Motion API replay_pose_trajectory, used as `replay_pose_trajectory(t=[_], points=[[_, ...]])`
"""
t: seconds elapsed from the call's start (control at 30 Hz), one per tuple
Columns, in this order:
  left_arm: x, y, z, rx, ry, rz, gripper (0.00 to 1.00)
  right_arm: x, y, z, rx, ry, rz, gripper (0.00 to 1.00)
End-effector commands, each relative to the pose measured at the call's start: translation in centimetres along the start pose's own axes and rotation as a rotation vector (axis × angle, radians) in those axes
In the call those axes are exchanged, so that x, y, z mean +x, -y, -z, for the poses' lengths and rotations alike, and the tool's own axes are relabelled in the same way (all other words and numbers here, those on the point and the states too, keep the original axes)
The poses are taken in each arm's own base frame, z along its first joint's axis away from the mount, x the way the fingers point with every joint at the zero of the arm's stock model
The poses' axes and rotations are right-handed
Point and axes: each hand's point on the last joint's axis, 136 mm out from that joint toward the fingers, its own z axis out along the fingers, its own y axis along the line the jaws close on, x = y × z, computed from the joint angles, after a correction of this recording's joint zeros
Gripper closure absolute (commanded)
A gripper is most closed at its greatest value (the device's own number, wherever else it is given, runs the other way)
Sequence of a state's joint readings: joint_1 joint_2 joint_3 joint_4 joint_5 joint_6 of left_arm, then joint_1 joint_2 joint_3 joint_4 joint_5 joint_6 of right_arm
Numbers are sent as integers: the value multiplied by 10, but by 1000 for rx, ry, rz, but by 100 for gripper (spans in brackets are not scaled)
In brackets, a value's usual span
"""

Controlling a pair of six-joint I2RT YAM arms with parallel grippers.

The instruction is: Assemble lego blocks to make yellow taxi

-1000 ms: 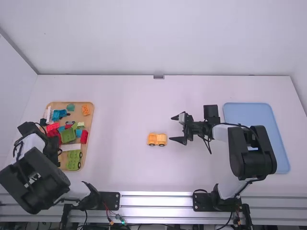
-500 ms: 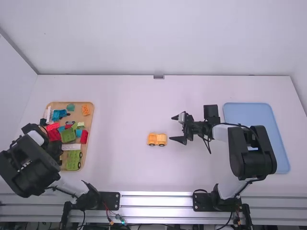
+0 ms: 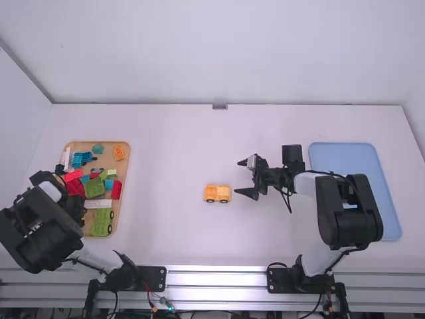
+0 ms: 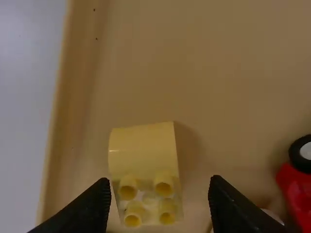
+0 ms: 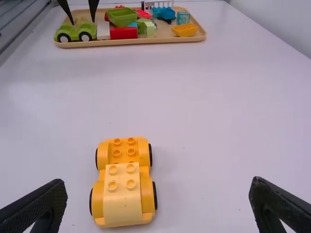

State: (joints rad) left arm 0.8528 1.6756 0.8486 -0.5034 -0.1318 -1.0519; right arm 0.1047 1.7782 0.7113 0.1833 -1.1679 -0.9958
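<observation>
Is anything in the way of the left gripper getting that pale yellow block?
Nothing that I can see. The pale yellow block shows between the fingers of the open left gripper; a red wheeled piece lies off to the side.

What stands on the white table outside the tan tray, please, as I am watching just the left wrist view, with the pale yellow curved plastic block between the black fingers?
Observer: An orange-yellow plastic car base with black wheels.

Operator: Thank you; does it carry anything yet?

Observer: Yes, a pale yellow block with four studs sits on one end.

Operator: And could you tell me how the black two-finger right gripper stands?

Observer: It is open and empty, with its fingers toward the car base, while its arm reaches in past a light blue rectangular tray.
</observation>
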Motion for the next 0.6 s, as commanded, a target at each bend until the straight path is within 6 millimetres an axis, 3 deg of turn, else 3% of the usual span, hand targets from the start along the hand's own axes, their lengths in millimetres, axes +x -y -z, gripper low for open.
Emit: replay_pose_trajectory(t=[0.0,0.47,0.57], points=[[2,-10,-5,-35,1,14,47,2,-3,-1,-8,2,-17,1],[1,-16,-11,-46,23,17,48,3,-3,-1,-10,1,-22,1],[1,-16,-11,-48,23,31,58,3,-4,-1,-10,1,-22,1]])
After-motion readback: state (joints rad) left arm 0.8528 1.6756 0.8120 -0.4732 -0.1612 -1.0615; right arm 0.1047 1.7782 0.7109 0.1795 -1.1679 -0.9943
